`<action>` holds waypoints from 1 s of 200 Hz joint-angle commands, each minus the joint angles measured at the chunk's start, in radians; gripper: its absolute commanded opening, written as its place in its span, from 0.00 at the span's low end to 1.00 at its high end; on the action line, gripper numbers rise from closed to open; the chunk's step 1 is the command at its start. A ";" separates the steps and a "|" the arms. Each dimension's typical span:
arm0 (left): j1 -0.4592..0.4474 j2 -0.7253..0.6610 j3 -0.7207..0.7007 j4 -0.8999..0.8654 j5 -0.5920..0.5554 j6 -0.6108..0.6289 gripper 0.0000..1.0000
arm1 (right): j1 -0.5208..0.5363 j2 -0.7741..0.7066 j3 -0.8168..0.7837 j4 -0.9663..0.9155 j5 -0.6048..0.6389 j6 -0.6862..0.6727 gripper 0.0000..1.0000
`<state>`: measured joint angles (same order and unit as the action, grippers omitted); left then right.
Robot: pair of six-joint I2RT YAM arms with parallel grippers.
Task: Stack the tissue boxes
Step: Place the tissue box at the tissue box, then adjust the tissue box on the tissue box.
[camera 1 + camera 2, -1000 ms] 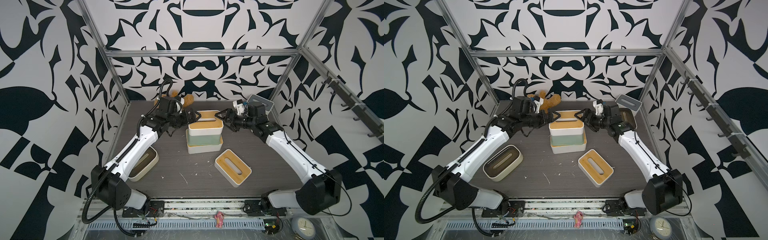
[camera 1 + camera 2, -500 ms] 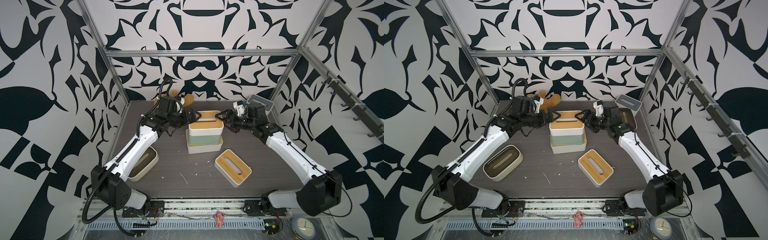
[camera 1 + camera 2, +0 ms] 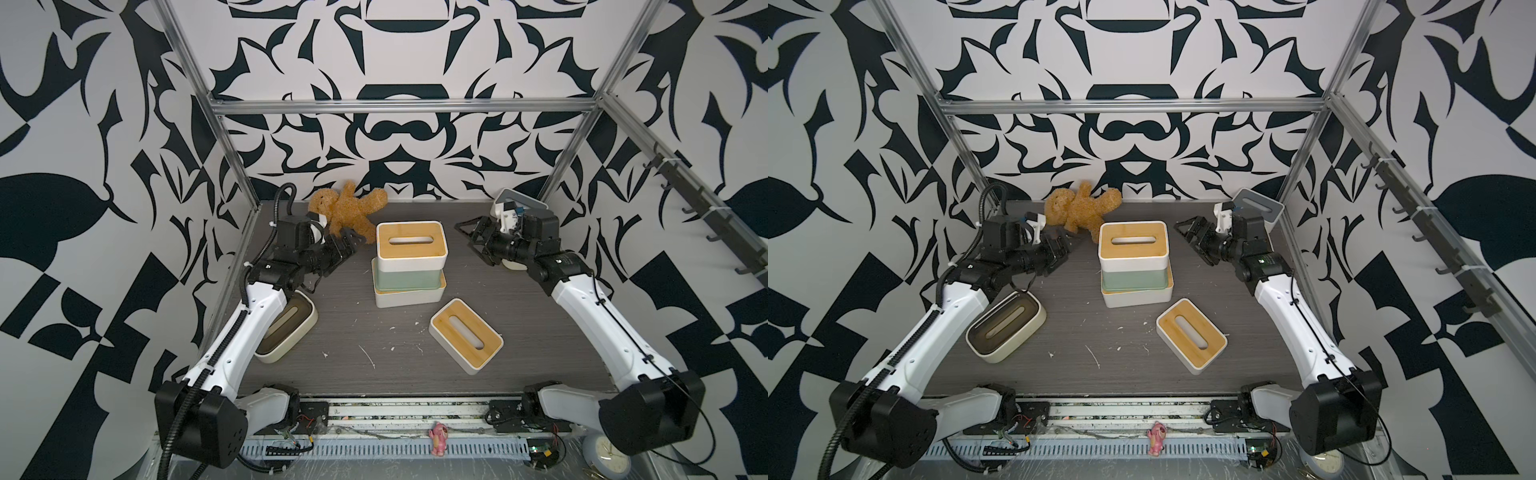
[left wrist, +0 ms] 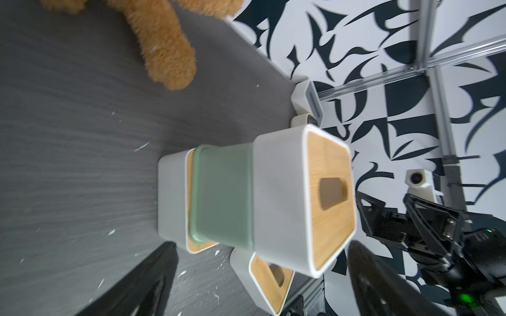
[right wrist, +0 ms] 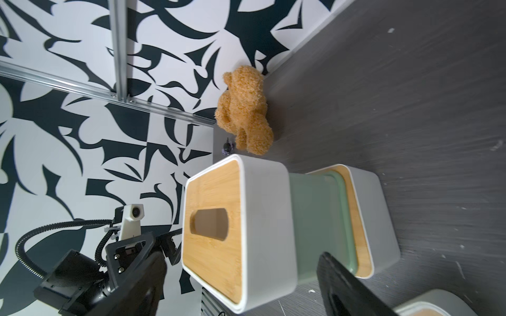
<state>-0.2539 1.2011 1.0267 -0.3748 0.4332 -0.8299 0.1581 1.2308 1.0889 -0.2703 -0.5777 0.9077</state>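
1. At the middle of the grey table (image 3: 374,382), in both top views, stands a stack of three tissue boxes. The bottom box (image 3: 409,297) is white with a bamboo lid, the sage green box (image 3: 405,277) sits on it, and the top box (image 3: 411,245) is white with rounded corners and a slotted bamboo lid. A strip of the bottom box's lid shows bare on the right.
2. Near and right of the stack in both top views, a loose box (image 3: 1191,332) of the same white and bamboo lies at an angle, apart from it. A rounded cream box (image 3: 1005,324) with a dark brown lid lies near left, partly under the left arm. A grey-lidded box (image 3: 1258,205) stands in the far right corner, and a teddy bear (image 3: 349,208) lies far left by the wall.
3. Beside the top box in both top views, the left gripper (image 3: 347,249) hovers to its left and the right gripper (image 3: 469,239) to its right. Both have their jaws spread wide, hold nothing and are clear of the boxes.
4. From the left wrist view, the stack's end face shows white, green and white bands, with the left gripper's dark fingers (image 4: 153,281) far apart and blurred. The loose box lies beyond the stack.
5. From the right wrist view, the top box's slot is a rounded rectangle in pale wood grain. The right gripper's fingers (image 5: 345,284) stand wide, off the stack.
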 commanded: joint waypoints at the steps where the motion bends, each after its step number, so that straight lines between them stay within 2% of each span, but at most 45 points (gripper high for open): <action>1: 0.014 -0.005 -0.075 0.056 0.049 -0.049 0.88 | -0.026 0.004 -0.067 -0.024 -0.023 -0.006 0.81; 5: 0.015 0.000 -0.084 0.058 0.057 -0.049 0.86 | -0.026 0.007 -0.077 -0.028 -0.024 -0.007 0.78; 20: 0.013 0.025 -0.100 0.069 0.079 -0.054 0.67 | -0.026 0.024 -0.104 -0.020 -0.023 -0.008 0.64; 36: 0.013 0.059 -0.109 0.088 0.087 -0.057 0.52 | -0.025 0.049 -0.117 0.005 -0.026 -0.006 0.53; 47: 0.013 0.104 -0.108 0.097 0.104 -0.062 0.39 | -0.022 0.072 -0.115 0.016 -0.033 -0.004 0.50; 68: 0.007 0.157 -0.095 0.103 0.123 -0.062 0.21 | -0.007 0.114 -0.096 0.035 -0.044 -0.008 0.41; 88: -0.007 0.196 -0.076 0.103 0.121 -0.055 0.11 | 0.009 0.154 -0.076 0.050 -0.051 -0.010 0.39; 118: -0.035 0.245 -0.039 0.100 0.124 -0.043 0.06 | 0.033 0.204 -0.059 0.080 -0.059 -0.006 0.32; 200: -0.091 0.326 0.032 0.097 0.125 -0.029 0.05 | 0.055 0.266 -0.027 0.117 -0.078 -0.005 0.31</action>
<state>-0.3275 1.5089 1.0256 -0.2802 0.5476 -0.8703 0.2047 1.4986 1.0077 -0.1963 -0.6334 0.9134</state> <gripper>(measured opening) 0.057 0.307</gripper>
